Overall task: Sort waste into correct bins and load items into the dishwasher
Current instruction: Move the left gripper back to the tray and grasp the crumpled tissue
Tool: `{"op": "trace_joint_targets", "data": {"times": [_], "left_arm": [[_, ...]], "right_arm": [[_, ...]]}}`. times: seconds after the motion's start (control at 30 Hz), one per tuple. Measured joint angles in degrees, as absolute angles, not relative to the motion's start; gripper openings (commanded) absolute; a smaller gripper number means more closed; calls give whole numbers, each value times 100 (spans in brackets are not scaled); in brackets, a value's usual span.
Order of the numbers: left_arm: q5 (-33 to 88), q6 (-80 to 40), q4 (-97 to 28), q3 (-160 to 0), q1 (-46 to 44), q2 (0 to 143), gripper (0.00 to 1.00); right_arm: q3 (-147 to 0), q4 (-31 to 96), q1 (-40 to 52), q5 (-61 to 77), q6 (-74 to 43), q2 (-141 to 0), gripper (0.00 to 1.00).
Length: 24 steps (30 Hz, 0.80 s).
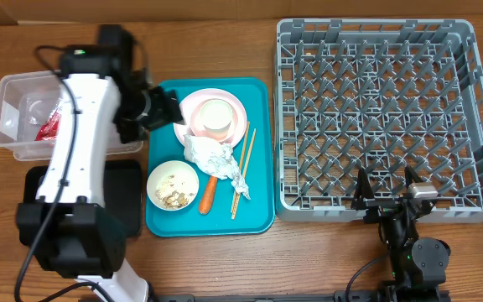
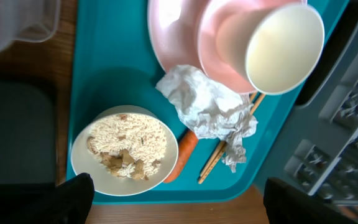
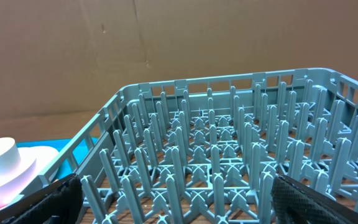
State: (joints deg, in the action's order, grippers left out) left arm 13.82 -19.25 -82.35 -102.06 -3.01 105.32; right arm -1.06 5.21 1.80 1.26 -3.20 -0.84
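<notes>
Overhead puts your left tool (image 1: 166,107), jaws wide and empty, over the teal tray's (image 1: 258,210) left edge, with the crumpled foil wad (image 1: 215,159) near, to its right, touching the pink plate (image 1: 235,105). Soft, papery and irregular, it runs diagonally toward the smooth carrot (image 1: 207,195). Your right tool (image 1: 386,195), also wide and empty, sits well apart by the grey rack (image 1: 376,25).

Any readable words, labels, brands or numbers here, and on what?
None readable in any view.
Red wrapper in the tub: any print is too small to read.
Rack, teal tray, cup: no marking shows.
Only sign: a green light on the left arm.
</notes>
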Motion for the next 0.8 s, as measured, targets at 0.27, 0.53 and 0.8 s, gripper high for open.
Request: {"op": "trace_joint_targets", "data": {"times": [0.27,0.53,0.8], "left_arm": [[998,-1909,-8119,-10206,-1514,10532,79],[906,-1938,-7894,-10206,-2436,10532,38],[893,-1909,-7669,-10206,-2869,10532,34]], "right_arm": [[-106,515,180,126,-320,-84,100],[-106,515,180,126,-318,-84,100],[-106,515,180,126,-318,-84,100]]}}
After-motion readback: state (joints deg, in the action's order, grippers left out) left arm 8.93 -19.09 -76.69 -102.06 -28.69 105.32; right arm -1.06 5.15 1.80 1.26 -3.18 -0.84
